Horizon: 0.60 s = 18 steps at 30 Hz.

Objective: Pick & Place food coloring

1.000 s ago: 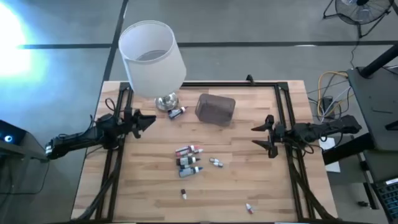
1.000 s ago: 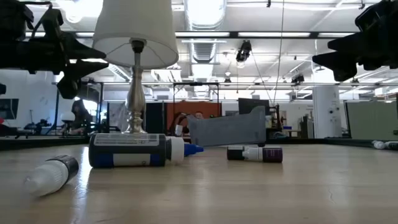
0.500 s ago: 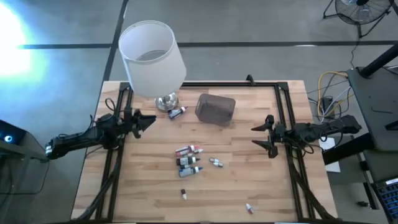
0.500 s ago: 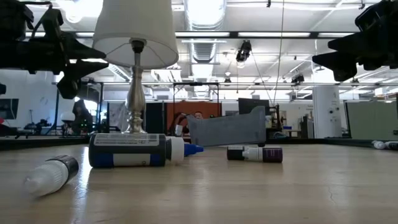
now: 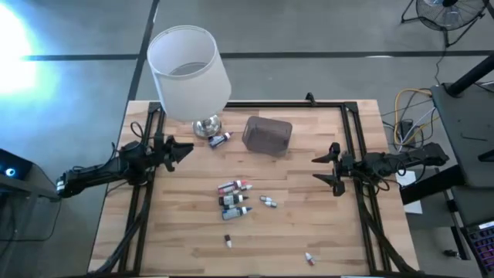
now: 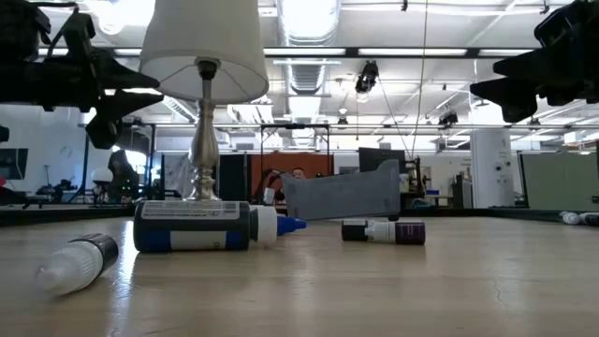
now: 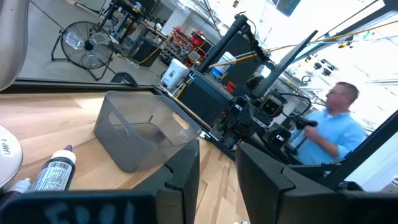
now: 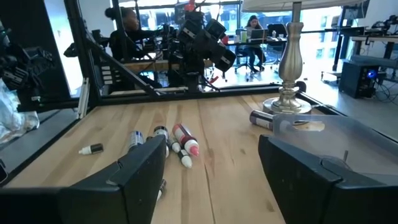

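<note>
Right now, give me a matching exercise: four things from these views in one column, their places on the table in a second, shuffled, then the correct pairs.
Things:
1. lamp
2. grey plastic box
3. left gripper
4. right gripper

Places:
A. open, above the table's right side
B. far left corner
C. above the left edge, holding nothing
D. far middle, right of the lamp base

Pairs: 1-B, 2-D, 3-C, 4-A
</note>
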{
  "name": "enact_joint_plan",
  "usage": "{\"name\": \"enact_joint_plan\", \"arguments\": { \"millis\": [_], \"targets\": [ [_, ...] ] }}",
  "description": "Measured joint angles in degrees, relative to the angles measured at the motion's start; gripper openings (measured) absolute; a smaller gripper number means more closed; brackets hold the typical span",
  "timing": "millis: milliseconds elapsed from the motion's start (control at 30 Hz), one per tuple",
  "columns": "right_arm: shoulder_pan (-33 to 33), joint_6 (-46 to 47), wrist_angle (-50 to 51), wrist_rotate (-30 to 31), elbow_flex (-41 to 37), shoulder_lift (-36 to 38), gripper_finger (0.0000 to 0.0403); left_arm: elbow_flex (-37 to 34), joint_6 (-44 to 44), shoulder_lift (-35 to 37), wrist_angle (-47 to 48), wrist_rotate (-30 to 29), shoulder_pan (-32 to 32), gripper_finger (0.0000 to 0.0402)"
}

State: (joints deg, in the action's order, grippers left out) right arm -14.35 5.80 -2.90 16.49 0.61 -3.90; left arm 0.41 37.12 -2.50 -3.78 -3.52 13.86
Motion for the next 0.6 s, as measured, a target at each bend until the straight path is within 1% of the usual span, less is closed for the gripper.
{"name": "enact_joint_plan", "arguments": {
  "millis": [400, 600],
  "targets": [
    [0.02, -0.17, -0.02, 0.00, 0.02, 0.00, 0.0265, 0.02, 0.00, 0.00, 0.00, 0.01, 0.01, 0.0085],
    [0.01, 0.04, 0.00, 0.00, 0.02, -0.02, 0.0261, 0.00, 0.00, 0.00, 0.00, -0.01, -0.01, 0.0085]
  ]
}}
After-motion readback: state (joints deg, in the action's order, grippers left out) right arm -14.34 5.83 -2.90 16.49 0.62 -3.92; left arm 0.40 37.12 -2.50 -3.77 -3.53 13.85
